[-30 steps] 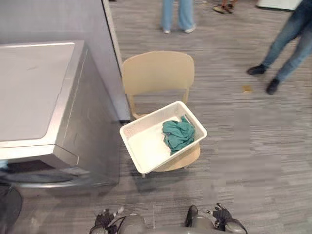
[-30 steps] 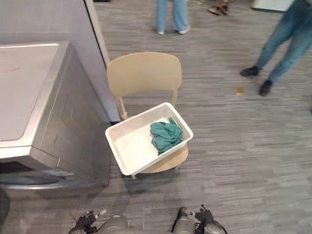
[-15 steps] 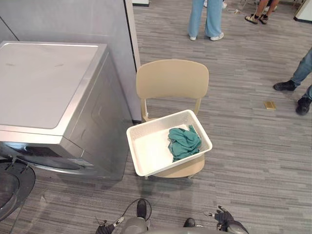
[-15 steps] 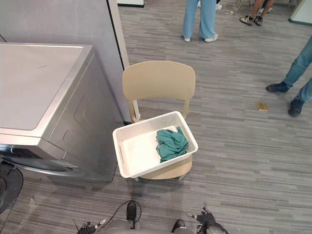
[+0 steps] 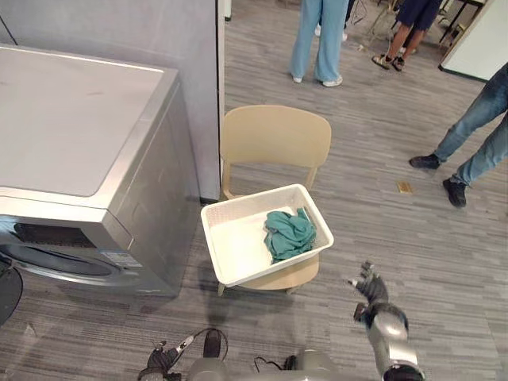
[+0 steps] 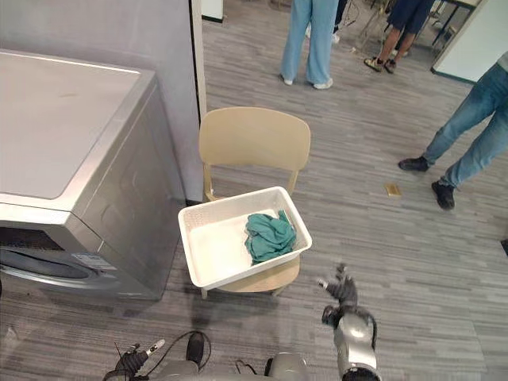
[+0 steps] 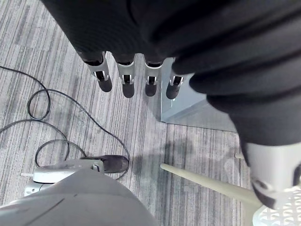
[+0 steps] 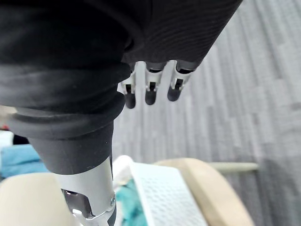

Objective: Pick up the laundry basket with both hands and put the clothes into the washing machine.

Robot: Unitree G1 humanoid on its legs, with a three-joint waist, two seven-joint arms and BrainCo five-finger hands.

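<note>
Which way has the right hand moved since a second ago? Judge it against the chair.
Yes. The right hand has come forward, from well short of the chair to level with its seat front.

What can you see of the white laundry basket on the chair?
The laundry basket is a white rectangular plastic tub with perforated walls. It sits upright, turned at an angle, on the seat of a beige chair, and its near corner juts past the seat's edge. A crumpled teal cloth lies in its right half; the rest of its floor is bare. The right robot hand hangs to its right, apart from it.
</note>
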